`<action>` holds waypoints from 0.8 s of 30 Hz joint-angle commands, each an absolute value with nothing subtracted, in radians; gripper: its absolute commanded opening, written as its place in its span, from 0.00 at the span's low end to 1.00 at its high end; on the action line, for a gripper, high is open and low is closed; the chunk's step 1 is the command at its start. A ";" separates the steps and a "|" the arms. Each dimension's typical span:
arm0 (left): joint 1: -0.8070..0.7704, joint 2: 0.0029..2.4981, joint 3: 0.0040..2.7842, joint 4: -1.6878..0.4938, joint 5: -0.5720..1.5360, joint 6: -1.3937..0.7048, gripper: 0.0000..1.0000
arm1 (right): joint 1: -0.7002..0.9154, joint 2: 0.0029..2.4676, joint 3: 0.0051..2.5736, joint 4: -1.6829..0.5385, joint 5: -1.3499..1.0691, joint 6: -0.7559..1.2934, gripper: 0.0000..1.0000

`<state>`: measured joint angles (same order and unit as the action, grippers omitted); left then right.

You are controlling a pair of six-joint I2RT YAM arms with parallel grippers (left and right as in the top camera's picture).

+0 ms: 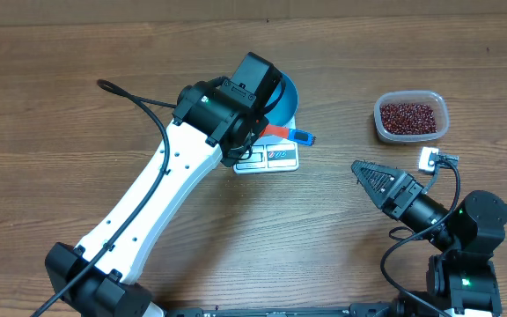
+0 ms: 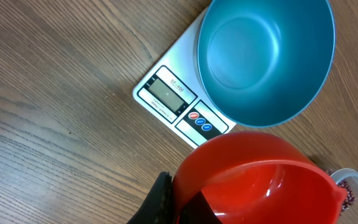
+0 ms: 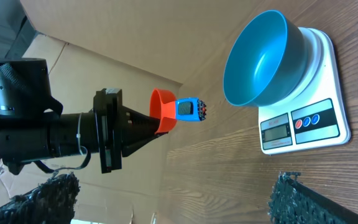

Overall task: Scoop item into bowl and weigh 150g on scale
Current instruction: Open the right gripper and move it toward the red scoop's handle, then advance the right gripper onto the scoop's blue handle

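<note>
The bright blue bowl (image 1: 286, 99) stands on the white scale (image 1: 268, 159) at mid-table, and its inside (image 2: 263, 56) is bare. My left gripper (image 3: 143, 121) is shut on a red scoop (image 2: 260, 180) with a blue handle end (image 1: 299, 136), held just in front of the bowl and above the scale. The scoop's inside shows no beans. The beans (image 1: 408, 115) lie in a clear tub (image 1: 438, 104) at the right. My right gripper (image 1: 365, 173) hangs open and holds nothing, in front of the tub and well to the right of the scale.
The scale's display and buttons (image 2: 179, 102) face the table's front edge. The left arm's white link (image 1: 161, 189) runs diagonally from the front left to the scale. A cardboard wall (image 3: 117, 68) borders the table's far side.
</note>
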<state>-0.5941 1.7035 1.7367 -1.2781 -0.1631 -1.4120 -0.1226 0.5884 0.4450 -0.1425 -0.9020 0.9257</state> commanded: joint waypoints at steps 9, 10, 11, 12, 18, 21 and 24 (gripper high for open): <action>-0.600 1.691 1.756 -1.278 -0.191 -1.430 0.04 | -0.119 0.585 0.475 -0.136 -0.899 0.939 1.00; -0.600 1.691 1.756 -1.278 -0.191 -1.430 0.04 | -0.119 0.585 0.475 -0.136 -0.899 0.939 1.00; -0.600 1.691 1.756 -1.278 -0.191 -1.430 0.04 | -0.119 0.585 0.474 -0.136 -0.899 0.939 1.00; -0.600 1.691 1.756 -1.278 -0.191 -1.430 0.04 | -0.119 0.585 0.474 -0.136 -0.899 0.939 1.00; -0.600 1.691 1.756 -1.278 -0.191 -1.430 0.04 | -0.119 0.585 0.474 -0.136 -0.899 0.940 1.00; -0.601 1.691 1.756 -1.278 -0.191 -1.430 0.04 | -0.119 0.585 0.474 -0.136 -0.899 0.940 1.00; -0.601 1.691 1.756 -1.278 -0.191 -1.430 0.04 | -0.119 0.585 0.475 -0.136 -0.899 0.940 1.00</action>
